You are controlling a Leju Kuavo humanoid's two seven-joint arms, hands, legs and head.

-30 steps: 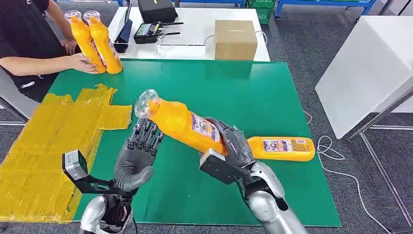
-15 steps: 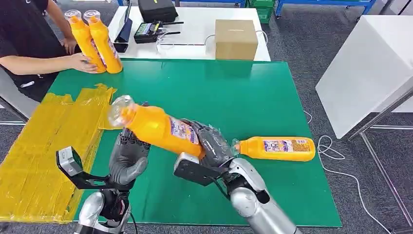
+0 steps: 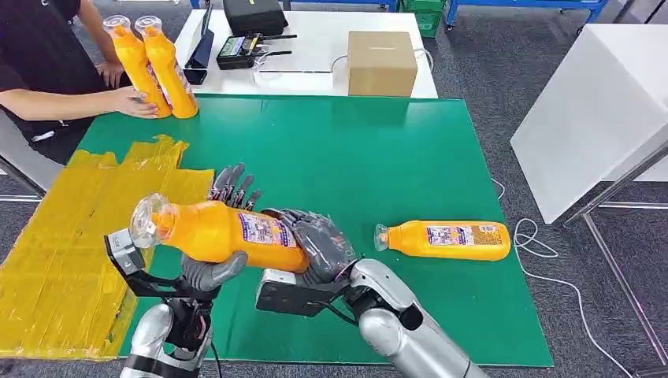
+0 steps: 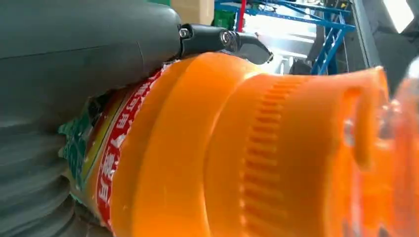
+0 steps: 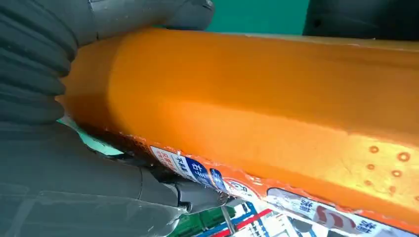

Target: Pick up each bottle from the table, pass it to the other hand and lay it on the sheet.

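So, handover time | right hand (image 3: 315,240) clamped round the bottle (image 3: 213,230), held above the green table (image 3: 410,150) near the yellow sheet (image 3: 71,228) | left hand (image 3: 217,260) under it, fingers apart, maybe touching | early release = bottle drops

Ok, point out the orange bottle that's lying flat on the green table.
The bottle lying alone on the green table, right of the hands. One other is held off the table; two stand upright at the far left corner under a person's hand.
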